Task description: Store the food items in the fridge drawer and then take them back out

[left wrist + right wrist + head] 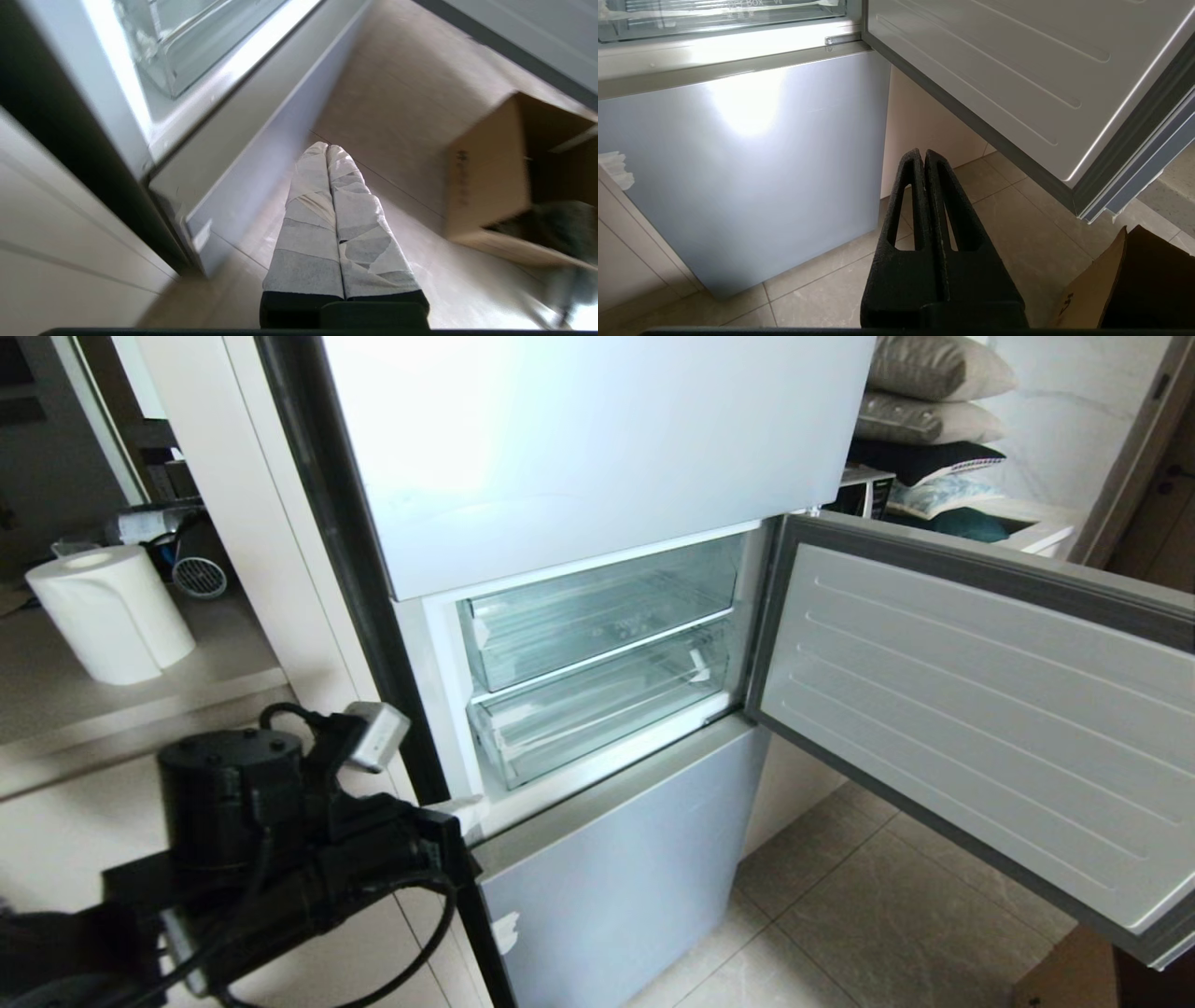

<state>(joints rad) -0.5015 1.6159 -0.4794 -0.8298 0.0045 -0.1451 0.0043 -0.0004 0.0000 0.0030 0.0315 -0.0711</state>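
Observation:
The fridge (597,448) stands ahead with its middle door (980,709) swung open to the right. Inside are two clear drawers; the lower, deeper one is the fridge drawer (597,709), pushed in. Its corner also shows in the left wrist view (173,51). The food items are out of view. My left arm (280,840) reaches up at the lower left, beside the fridge's black side edge. The left gripper (327,148), with taped fingers, is shut on nothing, low before the bottom door panel (261,154). The black right gripper (923,153) is shut and empty, hanging over the floor tiles.
The shallower clear drawer (597,611) sits above the fridge drawer. An open cardboard box (490,172) stands on the floor under the open door, seen also beside the right gripper (1106,289). A paper towel roll (112,611) rests on the counter at left.

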